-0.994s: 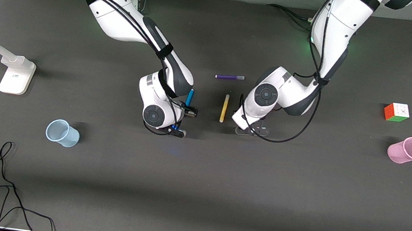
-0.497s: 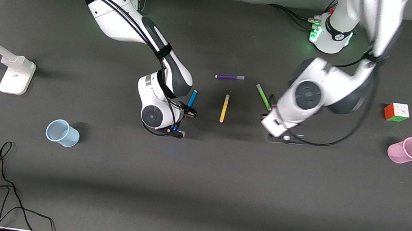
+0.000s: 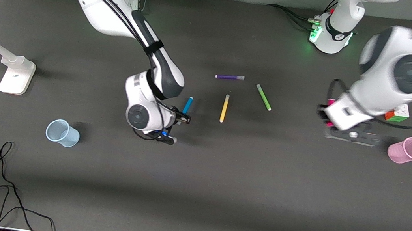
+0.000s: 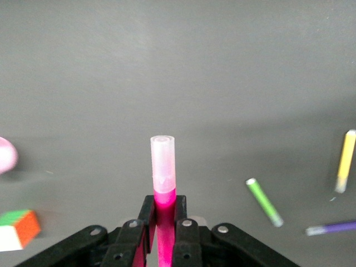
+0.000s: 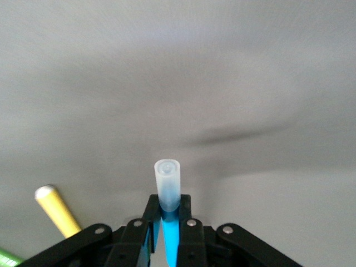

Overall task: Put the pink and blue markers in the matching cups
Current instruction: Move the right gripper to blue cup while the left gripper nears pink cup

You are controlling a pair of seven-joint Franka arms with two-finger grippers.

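My right gripper (image 3: 178,121) is shut on the blue marker (image 3: 187,105) and holds it over the table beside the yellow marker. In the right wrist view the blue marker (image 5: 171,225) stands between the jaws (image 5: 169,208), pale cap outward. My left gripper (image 3: 327,113) is shut on the pink marker (image 3: 330,102), over the table between the green marker and the pink cup (image 3: 408,150). In the left wrist view the pink marker (image 4: 163,192) sits in the gripper (image 4: 163,208). The pale blue cup (image 3: 62,133) stands toward the right arm's end.
Yellow (image 3: 224,108), lime-green (image 3: 263,97) and purple (image 3: 229,77) markers lie mid-table. A colour cube (image 3: 399,113) sits by the pink cup, partly hidden by the left arm. A white stand base (image 3: 16,75) and loose black cables (image 3: 2,184) are at the right arm's end.
My left arm has swung with the pink marker from mid-table toward the pink cup, uncovering the green marker. My right gripper has shifted slightly toward the blue cup with the blue marker.
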